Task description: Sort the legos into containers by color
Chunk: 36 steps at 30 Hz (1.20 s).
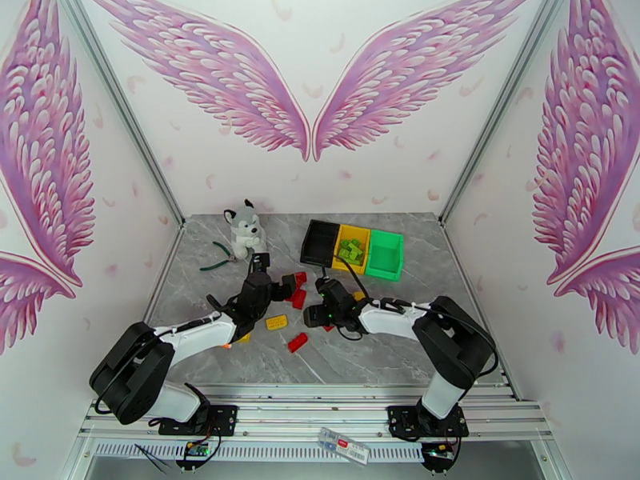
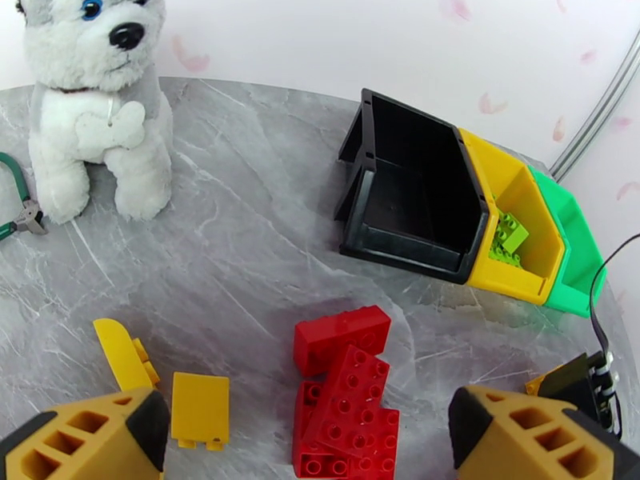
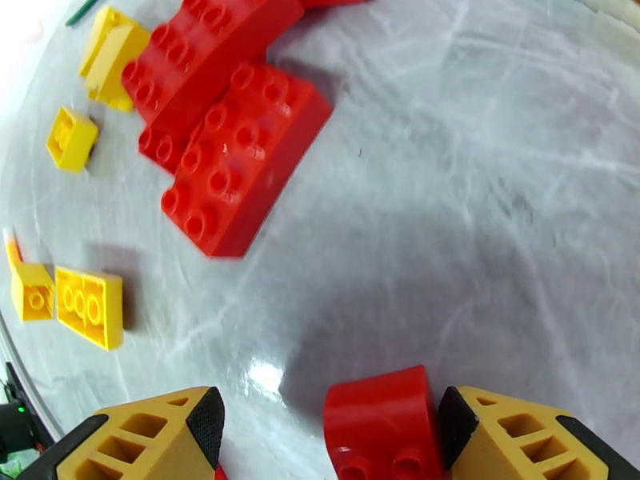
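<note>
Grey marbled surface (image 1: 352, 358), white walls painted with pink wings (image 1: 232, 82). Three open plastic bins stand joined in a row at the far side: black plastic bin (image 2: 412, 194), yellow bin (image 2: 512, 278), green bin (image 2: 580, 250). Light green studded bricks (image 2: 506, 238) lie inside the yellow bin, not the green one.

Red studded bricks (image 2: 344, 394) are clustered mid-surface, with flat yellow bricks (image 2: 200, 410) just beside them.

Left claw (image 2: 308, 418): fingers spread wide, holding nothing, hovering over the red cluster.

Right claw (image 3: 328, 414): low over the surface, fingers apart around a red curved brick (image 3: 384, 422). The brick sits against one pad, with a clear gap to the other. Not pinched.

Risks, as I judge them:
- The brick is off-centre, so it may be shoved sideways or twist as the fingers meet it.
- Its rounded top offers little flat face and could slip out on the lift.
- Both claws are near the same red pile, so the wrists could bump or scatter bricks.
- Green bricks in the yellow bin muddle the colour matching. Red presumably goes to black, which makes a wrong drop easy.
</note>
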Available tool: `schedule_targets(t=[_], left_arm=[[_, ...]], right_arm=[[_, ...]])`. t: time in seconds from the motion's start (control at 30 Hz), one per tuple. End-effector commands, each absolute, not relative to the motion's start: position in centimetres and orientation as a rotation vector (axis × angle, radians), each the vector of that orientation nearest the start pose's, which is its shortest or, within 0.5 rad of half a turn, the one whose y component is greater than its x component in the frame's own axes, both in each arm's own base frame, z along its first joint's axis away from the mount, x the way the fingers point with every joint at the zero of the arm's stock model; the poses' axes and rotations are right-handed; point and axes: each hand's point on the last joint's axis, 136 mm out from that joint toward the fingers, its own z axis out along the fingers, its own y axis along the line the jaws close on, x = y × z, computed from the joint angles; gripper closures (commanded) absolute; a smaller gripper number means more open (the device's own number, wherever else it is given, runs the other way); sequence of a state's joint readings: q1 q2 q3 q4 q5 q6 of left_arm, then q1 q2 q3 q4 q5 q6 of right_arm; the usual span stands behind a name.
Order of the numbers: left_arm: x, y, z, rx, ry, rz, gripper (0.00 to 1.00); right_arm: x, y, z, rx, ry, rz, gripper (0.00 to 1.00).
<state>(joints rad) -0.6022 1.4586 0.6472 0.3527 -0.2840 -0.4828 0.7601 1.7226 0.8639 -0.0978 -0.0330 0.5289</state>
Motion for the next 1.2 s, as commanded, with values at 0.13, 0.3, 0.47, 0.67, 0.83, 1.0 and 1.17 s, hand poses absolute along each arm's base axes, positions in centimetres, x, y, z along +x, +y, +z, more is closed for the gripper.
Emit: schedule_targets(t=[0.13,0.3,0.47,0.67,0.83,1.0,1.17], left_arm=[[36.6,-20.1,14.0,-0.061,2.006,-0.455,0.02],[36.4,-20.1,13.7,-0.067,2.01,-0.456,0.02],[36.4,-20.1,13.5,-0.065,2.013,-0.452,0.02],[36.6,-21.2,13.4,-0.039,2.022,-0.462,0.03],[37.1,-24.3,13.2,0.03,2.035,-0.509,0.03],[37.9,-27.5,14.0,0.106,2.02,-0.545,0.03],[38.8,-31.8,15.2,0.229,1.991,-0.589,0.03]], right_arm=[[27.4,24.9,0.3,-0.29,2.692,0.095,0.32],[27.3,24.9,-0.4,-0.303,2.692,0.012,0.38],[27.4,25.1,0.1,-0.294,2.67,0.029,0.51],[28.8,25.1,1.6,-0.257,2.618,0.066,0.71],[31.9,23.5,4.0,-0.145,2.56,0.11,0.79],[35.5,19.2,7.1,0.042,2.479,0.14,0.8],[38.4,14.3,10.7,0.218,2.368,0.142,0.81]])
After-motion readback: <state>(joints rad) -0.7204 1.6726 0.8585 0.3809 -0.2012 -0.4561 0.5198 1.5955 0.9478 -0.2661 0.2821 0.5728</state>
